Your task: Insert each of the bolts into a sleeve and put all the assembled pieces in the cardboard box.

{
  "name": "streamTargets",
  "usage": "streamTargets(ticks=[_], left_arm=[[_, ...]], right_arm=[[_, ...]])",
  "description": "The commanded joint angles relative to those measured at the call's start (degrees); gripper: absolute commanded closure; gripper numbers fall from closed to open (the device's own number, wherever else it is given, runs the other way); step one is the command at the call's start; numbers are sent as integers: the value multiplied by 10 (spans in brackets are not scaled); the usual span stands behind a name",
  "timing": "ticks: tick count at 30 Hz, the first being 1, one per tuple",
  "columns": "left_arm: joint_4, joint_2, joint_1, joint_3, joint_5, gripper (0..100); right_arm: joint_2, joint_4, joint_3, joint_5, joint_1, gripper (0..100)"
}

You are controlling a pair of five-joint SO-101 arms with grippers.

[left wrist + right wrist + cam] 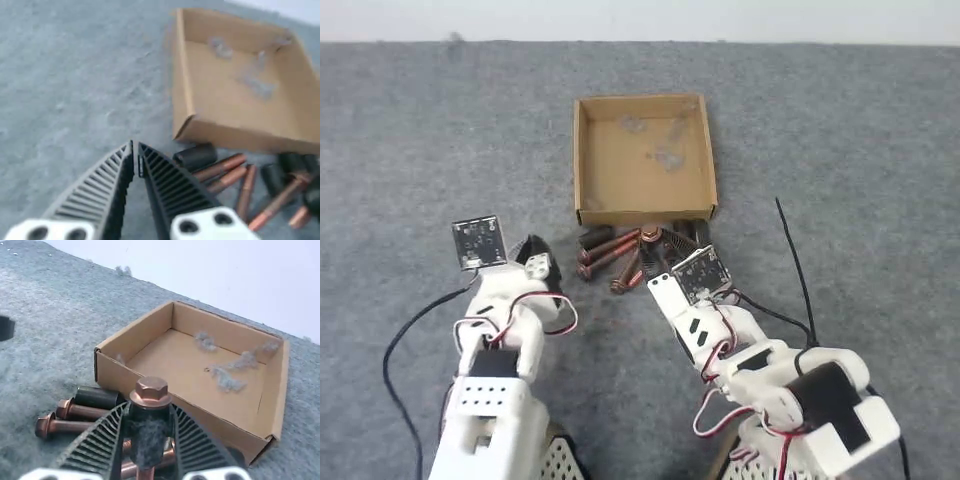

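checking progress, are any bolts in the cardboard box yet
No, the cardboard box holds only grey fluff; loose bolts lie on the carpet outside it.

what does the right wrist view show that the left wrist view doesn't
Right wrist view: the right gripper shut on a bolt, hex head up, apparently seated in a dark sleeve. Left wrist view: the left gripper shut with nothing in it, over the grey carpet. Both: the cardboard box with fluff inside, plus loose bolts and loose sleeves lying before its near wall.
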Motion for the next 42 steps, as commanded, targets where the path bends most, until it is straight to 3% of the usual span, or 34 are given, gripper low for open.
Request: streamTargets(ticks=[1,8,17,31,42], left_arm=[[19,-12,-31,-31,-14,989],[60,-12,-33,-31,-59,989],[61,-12,-32,-29,-62,989],[60,-11,-22,-24,-62,989],[58,-11,-14,-22,-62,989]], right_arm=[[-35,-3,-47,-6,31,992],[-35,-3,-114,-7,111,992],[-34,17,-199,-5,123,992],[-16,406,-474,-6,122,992],[153,531,-646,-5,126,992]])
